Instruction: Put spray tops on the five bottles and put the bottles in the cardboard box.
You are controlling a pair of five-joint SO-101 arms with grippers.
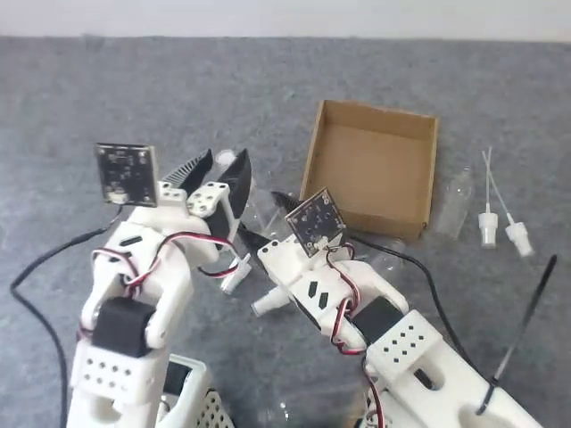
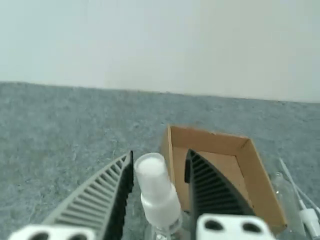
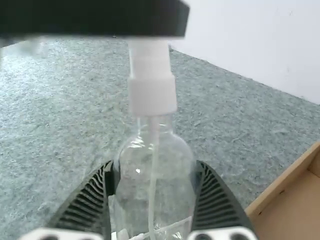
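Step in hand: you are fitting a spray top to a bottle, judging by how the two grippers meet. Boxing comes after.
Right gripper [image 3: 155, 170]: its jaws are closed against both sides of the clear bottle [image 3: 155, 185] and hold it upright, just left of the cardboard box [image 1: 375, 165].
Spray top [image 2: 156, 192]: it sits on the bottle's neck with its tube hanging down inside the glass. You cannot tell whether it is fully seated.
Left gripper [image 2: 160, 155]: its jaws are partly open on either side of the spray top, with a narrow gap on each side, so it seems to have hold of nothing.
Box: it lies beyond the arms, just right of the grippers, with no bottle in it yet.
Spares: two loose spray tops [image 1: 489, 227] lie right of the box. Another bottle [image 1: 455, 201] lies between them and the box wall.
Progress: early, by my reading, as this looks like the first of five bottles.
Next move: open the left jaws and move them clear of the top while the right gripper holds the bottle steady. Then carry the bottle right, over the box wall.
Risk: the bottle may tilt or slip if you knock the top.
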